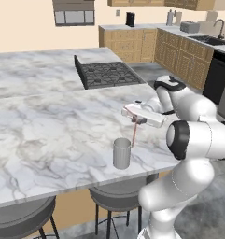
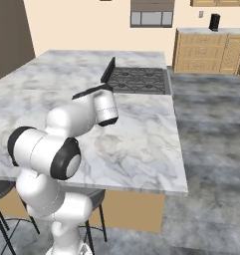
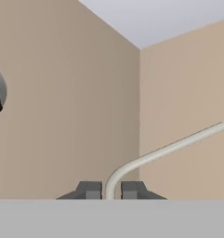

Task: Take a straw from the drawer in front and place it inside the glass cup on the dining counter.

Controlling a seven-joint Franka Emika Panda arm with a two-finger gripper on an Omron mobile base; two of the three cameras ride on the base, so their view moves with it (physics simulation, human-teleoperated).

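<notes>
On the marble tabletop [image 1: 48,135] of this kitchen the glass cup [image 1: 122,153] stands near the edge, and my gripper [image 3: 111,189], pinching the straw [image 1: 134,134] by its bent top, holds this light, flimsy, slippery thing hanging just beside the rim.

A black gas cooktop with cast grates [image 1: 109,73] is sitting set into the marble. Two round grey-cushioned stools [image 1: 23,220] are standing under its near edge. A black sink with a curved faucet [image 1: 212,39] is occupying the far wall counter, near a grey toaster.
</notes>
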